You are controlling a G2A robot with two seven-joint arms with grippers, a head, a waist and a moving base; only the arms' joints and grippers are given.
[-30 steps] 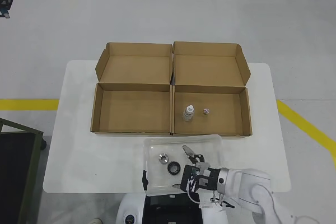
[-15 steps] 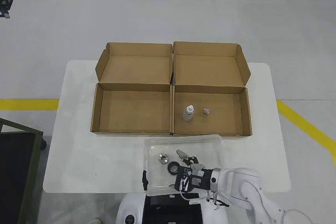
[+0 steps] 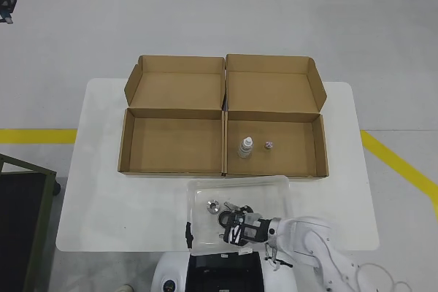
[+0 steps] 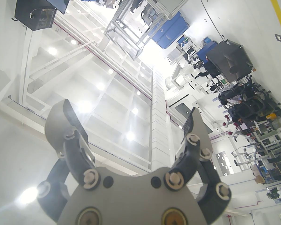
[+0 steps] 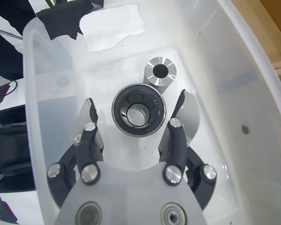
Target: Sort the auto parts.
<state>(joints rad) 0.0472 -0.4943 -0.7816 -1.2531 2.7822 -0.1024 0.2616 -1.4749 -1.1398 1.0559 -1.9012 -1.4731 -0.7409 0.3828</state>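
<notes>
Translucent plastic bin [image 5: 236, 94] at the near edge of the tabletop [image 3: 131, 204] holds a black-rimmed steel ring [image 5: 121, 118] and a slotted steel cylinder [image 5: 160, 76]. The right tool [image 5: 137, 97], jaws apart, straddles the ring, having slid left.

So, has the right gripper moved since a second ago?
Yes. Against the clear bin in the top view, the right gripper slid left, toward the black ring.

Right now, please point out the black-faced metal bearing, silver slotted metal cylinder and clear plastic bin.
Black-faced metal bearing [image 5: 117, 112]: right wrist view, its black face.
Silver slotted metal cylinder [image 5: 172, 70]: right wrist view, its end face.
Clear plastic bin [image 5: 220, 47]: right wrist view, a side wall.
</notes>
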